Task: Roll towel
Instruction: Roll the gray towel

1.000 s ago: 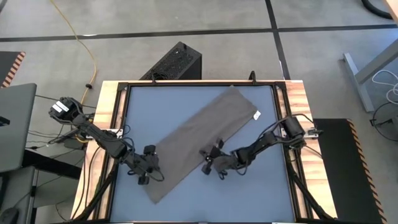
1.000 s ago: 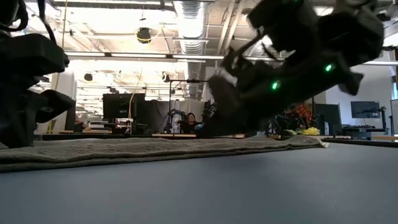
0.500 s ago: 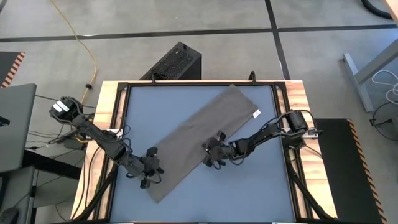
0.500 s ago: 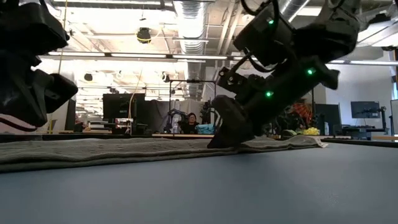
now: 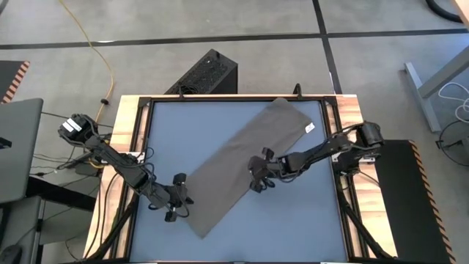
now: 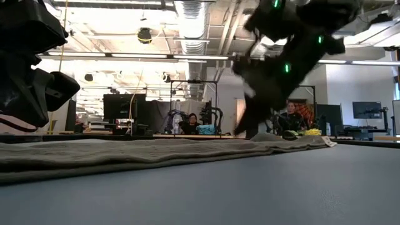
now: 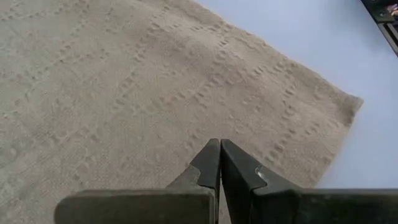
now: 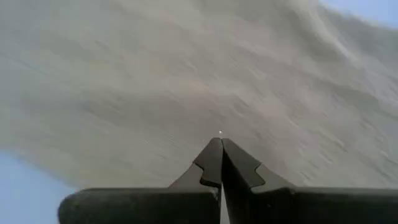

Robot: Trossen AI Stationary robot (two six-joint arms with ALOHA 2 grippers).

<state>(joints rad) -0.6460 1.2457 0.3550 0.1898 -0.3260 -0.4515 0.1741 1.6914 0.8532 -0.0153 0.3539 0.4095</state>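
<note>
The taupe towel (image 5: 242, 161) lies flat and slantwise on the blue table (image 5: 308, 220), running from the near left to the far right. Its white tag (image 5: 309, 127) is at the far right end. My right gripper (image 5: 255, 178) is shut at the towel's right long edge, about halfway along. My left gripper (image 5: 182, 198) is shut and hangs just above the towel's left long edge near its near end. In the left wrist view its tips (image 7: 220, 144) point at the cloth. In the low view it (image 6: 28, 87) stands clear above the towel (image 6: 125, 153). My right gripper meets the towel at its right long edge (image 5: 249, 173), slanting down from the table's right side. The shut fingertips (image 8: 214, 152) hide the place of contact, so pinch or press cannot be told. In the low view the cloth (image 6: 265, 135) humps slightly beside them; the rest lies flat.
A black box (image 5: 209, 73) stands on the floor past the table's far edge. Wooden rails (image 5: 121, 147) and a black frame border the table. Bare table lies near and right of the towel. In the low view people (image 6: 290, 115) sit in the room behind.
My right gripper has gone up and toward the table's far right corner, tipping as it went. The towel has slid with it. Its near corner has shifted toward the right edge and its tag end toward the far edge. It still lies flat.
</note>
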